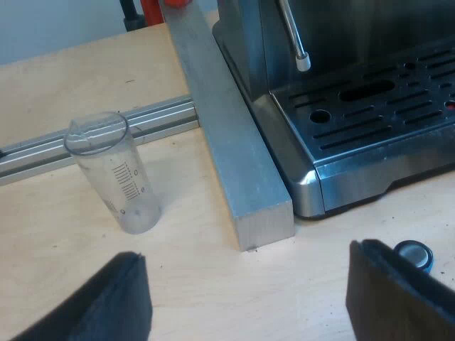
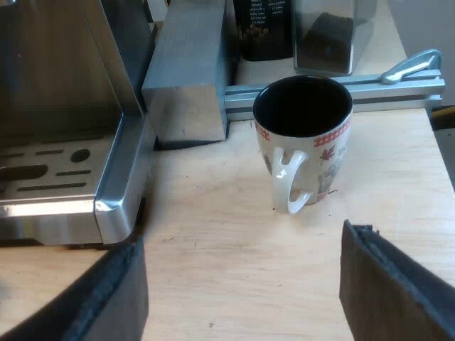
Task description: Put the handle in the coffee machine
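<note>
My left gripper [image 1: 249, 295] is open over bare wood, nothing between its black fingers [image 1: 99, 302]. Beyond it stands the espresso machine [image 1: 341, 92] with its slotted drip tray [image 1: 384, 106] and steam wand [image 1: 295, 39]. A clear measuring glass [image 1: 114, 174] stands upright beside the metal bar. A small round blue-rimmed thing [image 1: 414, 254] lies by one finger, near the machine's corner. My right gripper [image 2: 242, 291] is open too, over the table short of a white mug [image 2: 304, 138] with a red pattern, its handle facing me. The machine's side [image 2: 64, 121] is close by.
A thick aluminium bar [image 1: 227, 135] runs along the machine's side, with a slotted rail [image 1: 92, 138] crossing it. On the right wrist side stand a grey block [image 2: 186, 71], a rail [image 2: 341, 96], a dark jar and a grinder-like container [image 2: 325, 35] behind the mug.
</note>
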Action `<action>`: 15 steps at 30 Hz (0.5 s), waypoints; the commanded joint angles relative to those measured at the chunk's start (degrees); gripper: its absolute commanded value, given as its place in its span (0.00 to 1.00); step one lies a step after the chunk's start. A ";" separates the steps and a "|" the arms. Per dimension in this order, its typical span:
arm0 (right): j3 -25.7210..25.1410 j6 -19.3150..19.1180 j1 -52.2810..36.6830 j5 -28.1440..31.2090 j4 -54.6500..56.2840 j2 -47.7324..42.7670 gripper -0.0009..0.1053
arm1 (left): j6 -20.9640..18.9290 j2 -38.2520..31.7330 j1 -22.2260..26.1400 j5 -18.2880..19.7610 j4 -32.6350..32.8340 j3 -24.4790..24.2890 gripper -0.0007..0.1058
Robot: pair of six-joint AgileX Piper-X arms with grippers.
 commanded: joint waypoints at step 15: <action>-10.20 -0.10 -0.12 -21.96 9.96 11.31 0.58 | 0.20 6.14 -0.69 28.26 1.98 -4.68 0.72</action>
